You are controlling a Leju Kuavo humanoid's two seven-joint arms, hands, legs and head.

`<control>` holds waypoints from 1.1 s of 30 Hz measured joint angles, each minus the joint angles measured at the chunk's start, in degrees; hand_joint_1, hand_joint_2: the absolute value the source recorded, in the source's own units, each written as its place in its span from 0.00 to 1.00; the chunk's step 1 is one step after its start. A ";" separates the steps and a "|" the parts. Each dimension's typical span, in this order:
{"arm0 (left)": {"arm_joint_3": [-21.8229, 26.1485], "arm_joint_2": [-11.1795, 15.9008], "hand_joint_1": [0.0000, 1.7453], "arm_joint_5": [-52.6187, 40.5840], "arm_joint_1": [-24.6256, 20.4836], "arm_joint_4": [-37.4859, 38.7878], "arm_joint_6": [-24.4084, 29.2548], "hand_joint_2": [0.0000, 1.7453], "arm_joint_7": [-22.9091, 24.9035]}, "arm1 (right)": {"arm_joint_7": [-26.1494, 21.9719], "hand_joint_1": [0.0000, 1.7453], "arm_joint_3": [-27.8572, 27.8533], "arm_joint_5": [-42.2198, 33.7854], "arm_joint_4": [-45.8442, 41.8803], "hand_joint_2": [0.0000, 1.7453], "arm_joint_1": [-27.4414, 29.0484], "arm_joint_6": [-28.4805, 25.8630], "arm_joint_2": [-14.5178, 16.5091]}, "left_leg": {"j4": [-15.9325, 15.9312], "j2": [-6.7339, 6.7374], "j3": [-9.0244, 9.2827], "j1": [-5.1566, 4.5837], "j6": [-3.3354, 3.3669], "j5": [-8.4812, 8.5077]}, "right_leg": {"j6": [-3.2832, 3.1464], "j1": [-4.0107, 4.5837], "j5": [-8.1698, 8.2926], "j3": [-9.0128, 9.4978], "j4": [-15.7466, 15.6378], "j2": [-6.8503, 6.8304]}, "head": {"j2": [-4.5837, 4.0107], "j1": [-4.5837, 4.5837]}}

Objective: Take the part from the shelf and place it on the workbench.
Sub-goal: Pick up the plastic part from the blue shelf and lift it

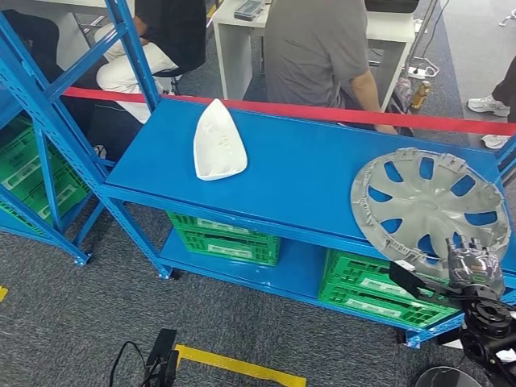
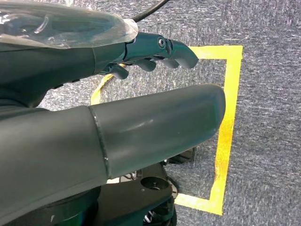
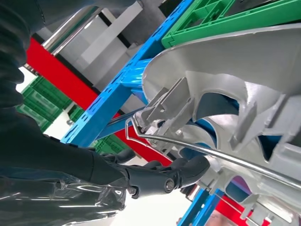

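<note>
Lying flat on the blue shelf (image 1: 292, 173), the silver hubcap (image 1: 429, 205) sits at the right end, with its near edge over the front rim. The right hand (image 1: 476, 266) is at this near edge; in the right wrist view its dark fingers (image 3: 177, 172) reach under the hubcap's rim beside a wire ring, but I cannot tell if they really grip it. A white part (image 1: 218, 143) lies further left on the same shelf. Green crates (image 1: 224, 239) stand on the lower level. The left hand (image 2: 156, 52) hangs over grey carpet, fingers loosely curled and holding nothing.
</note>
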 joint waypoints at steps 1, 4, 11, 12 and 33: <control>0.00 0.00 0.00 -0.01 0.00 0.00 0.00 0.00 0.01 | -0.01 0.00 0.11 0.04 0.19 1.00 -0.10 -0.04 0.00 | 0.00 0.00 0.00 0.00 0.00 0.00 | 0.00 0.00 0.00 0.00 0.00 0.00 | 0.00 0.00; 0.00 0.00 0.00 -0.05 -0.01 0.00 0.00 0.00 0.05 | -0.10 0.00 0.40 0.44 1.02 1.00 -0.48 -0.67 0.02 | 0.00 0.00 0.00 0.00 0.00 0.00 | 0.00 0.00 0.00 0.00 0.00 0.00 | 0.00 0.00; 0.00 -0.02 0.00 -0.26 -0.01 0.00 0.00 0.00 0.04 | -0.18 0.00 0.84 3.25 3.74 1.00 -1.20 -5.64 0.04 | 0.00 0.00 0.00 0.00 0.00 0.00 | 0.00 0.00 0.00 -0.01 0.00 0.00 | 0.00 0.00; 0.00 -0.02 0.00 -0.26 -0.01 0.00 0.00 0.00 0.04 | -0.17 0.00 0.85 3.61 4.12 1.00 -1.24 -6.29 0.04 | 0.00 0.00 0.00 0.00 0.00 0.00 | 0.00 0.00 0.00 -0.01 0.00 0.00 | 0.00 0.00; -0.01 -0.07 0.00 -0.37 -0.02 0.00 0.01 0.00 0.04 | -0.41 0.00 1.20 6.96 9.05 1.00 -1.55 -11.87 0.17 | 0.00 0.00 0.00 0.00 0.00 0.00 | 0.00 0.00 0.00 -0.01 0.00 0.00 | 0.00 0.00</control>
